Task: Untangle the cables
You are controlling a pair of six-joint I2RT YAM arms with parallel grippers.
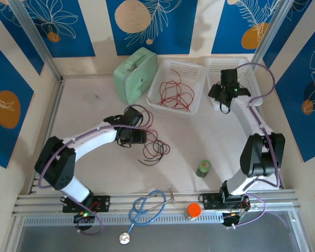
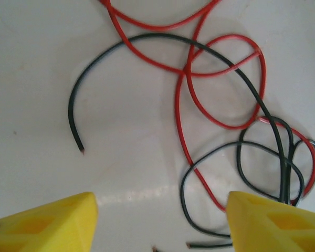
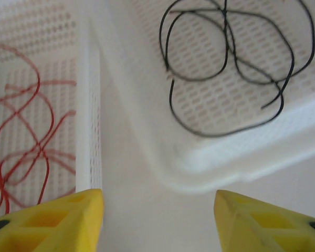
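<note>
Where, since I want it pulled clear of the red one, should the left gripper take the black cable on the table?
Take the black cable on its lone curved stretch near the loose end, coming straight down with the left gripper set across the wire. That arc lies flat on bare table, apart from the red cable; farther along, the two cross repeatedly.

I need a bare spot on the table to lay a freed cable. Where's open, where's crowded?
Bare table lies between the red-wire basket, the right arm and the green jar. Another patch: between the left arm and the stethoscope. Crowded: the red-and-black tangle by the left gripper, and the black-wire basket.
</note>
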